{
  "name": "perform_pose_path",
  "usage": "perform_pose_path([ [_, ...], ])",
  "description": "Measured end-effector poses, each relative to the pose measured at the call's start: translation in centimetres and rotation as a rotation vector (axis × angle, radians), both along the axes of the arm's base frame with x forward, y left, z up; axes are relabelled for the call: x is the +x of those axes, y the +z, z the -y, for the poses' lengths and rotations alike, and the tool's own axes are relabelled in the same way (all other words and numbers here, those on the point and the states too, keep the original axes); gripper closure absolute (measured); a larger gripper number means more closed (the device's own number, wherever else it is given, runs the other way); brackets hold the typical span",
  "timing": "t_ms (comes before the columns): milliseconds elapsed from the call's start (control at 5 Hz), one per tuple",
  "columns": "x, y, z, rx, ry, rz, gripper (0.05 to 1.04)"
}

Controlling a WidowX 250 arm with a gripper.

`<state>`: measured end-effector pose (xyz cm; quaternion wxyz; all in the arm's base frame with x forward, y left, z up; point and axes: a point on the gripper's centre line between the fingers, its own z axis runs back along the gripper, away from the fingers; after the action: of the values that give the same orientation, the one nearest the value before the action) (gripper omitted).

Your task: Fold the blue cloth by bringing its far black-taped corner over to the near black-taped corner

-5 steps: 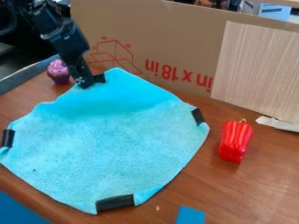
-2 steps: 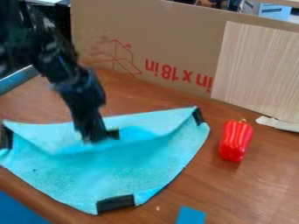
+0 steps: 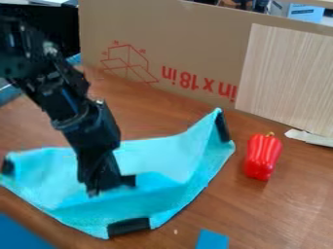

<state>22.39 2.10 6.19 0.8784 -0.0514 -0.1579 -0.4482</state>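
Decent lane behind the cloth [image 3: 162, 158], walled off at the back
Bare tabletop [image 3: 153, 114] runs between it and the upright cardboard [image 3: 189, 53], so a gripper could fit through; the arm [image 3: 98, 129] kinda blocks the left, while the cloth's raised corner and red pepper [image 3: 262, 158] pinch the right.

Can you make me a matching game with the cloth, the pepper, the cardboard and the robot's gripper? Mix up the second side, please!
1. gripper
2. cloth
3. pepper
4. cardboard

A. shiny red
B. brown, standing up at the back
C. black, holding part of something soft
D. light blue and partly folded over

Right pairs: 1-C, 2-D, 3-A, 4-B
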Motion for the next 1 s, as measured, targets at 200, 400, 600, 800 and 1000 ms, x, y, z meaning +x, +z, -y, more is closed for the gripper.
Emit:
perform_pose_path([
  [200,-0.8,0.0,1.0,0.001,-0.012,0.002,1.0],
  [400,-1.0,0.0,1.7,-0.001,-0.011,-0.001,0.84],
  [600,-1.2,0.2,1.5,-0.034,0.01,-0.015,0.564],
  [800,-0.6,0.9,0.6,-0.092,0.032,-0.027,0.259],
  [1000,-0.1,3.0,-1.2,-0.136,0.039,-0.024,0.079],
])
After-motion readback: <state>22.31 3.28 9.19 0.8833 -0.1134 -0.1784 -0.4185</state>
